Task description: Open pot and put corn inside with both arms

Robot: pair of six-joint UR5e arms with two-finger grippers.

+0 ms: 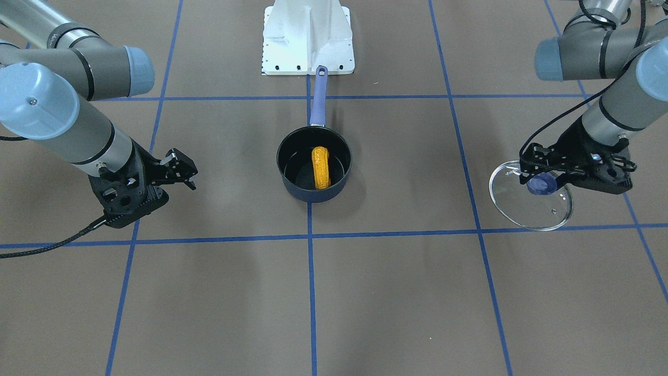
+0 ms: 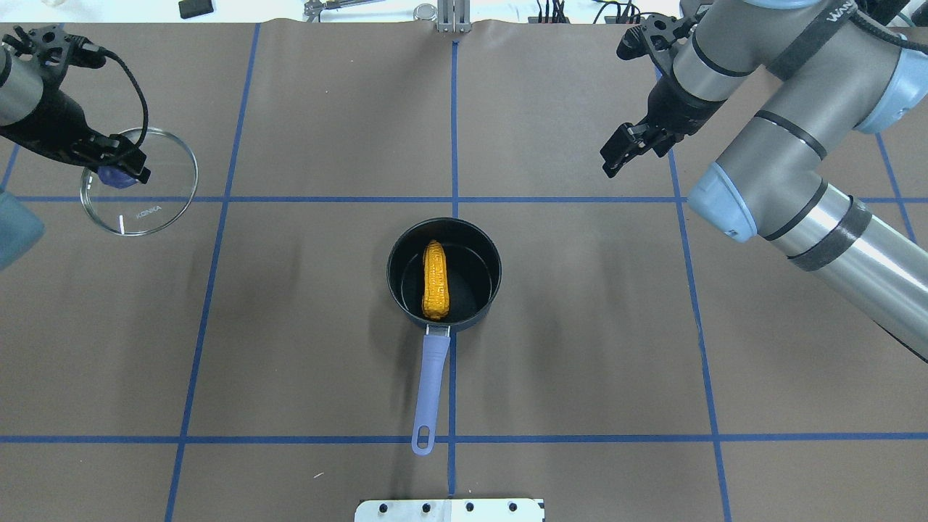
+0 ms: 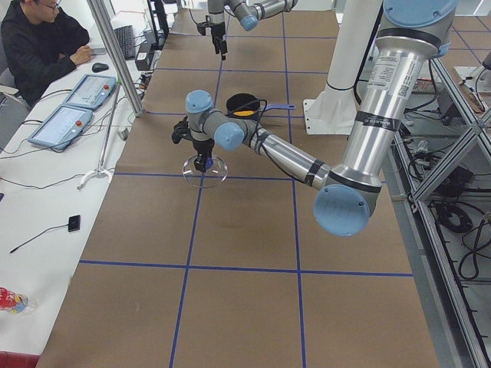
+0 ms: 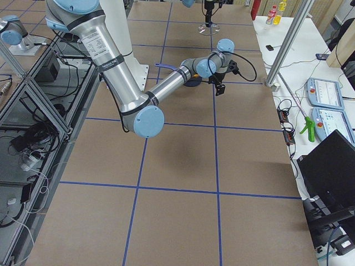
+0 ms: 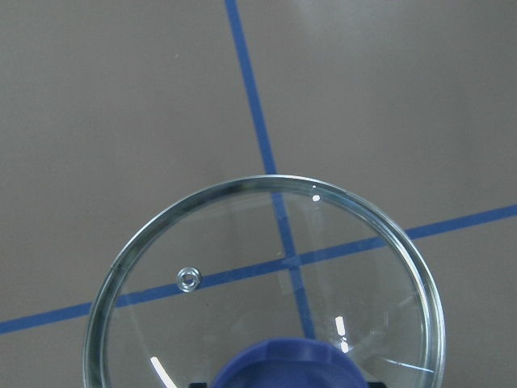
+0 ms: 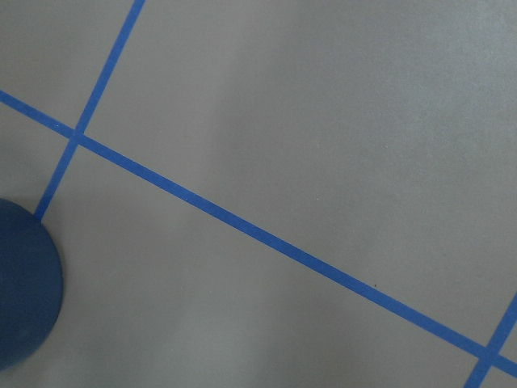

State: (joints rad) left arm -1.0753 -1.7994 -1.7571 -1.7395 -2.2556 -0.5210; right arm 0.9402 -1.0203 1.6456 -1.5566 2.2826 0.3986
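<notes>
The dark navy pot (image 2: 475, 268) stands uncovered at the table's middle, its purple handle (image 2: 429, 384) pointing toward the robot. The orange-yellow corn (image 2: 435, 281) lies inside it, also in the front view (image 1: 321, 167). My left gripper (image 2: 119, 172) is far to the left, shut on the blue knob (image 1: 540, 184) of the round glass lid (image 2: 156, 203). The lid is held above the table. The left wrist view shows the lid (image 5: 242, 275) from above. My right gripper (image 2: 616, 156) is open and empty, far right of the pot.
The white robot base plate (image 2: 449, 510) sits just behind the handle's end. Blue tape lines (image 2: 454, 130) grid the brown table. An operator (image 3: 42, 46) sits at a side desk with control pendants (image 3: 65, 123). The pot's edge (image 6: 24, 283) shows in the right wrist view.
</notes>
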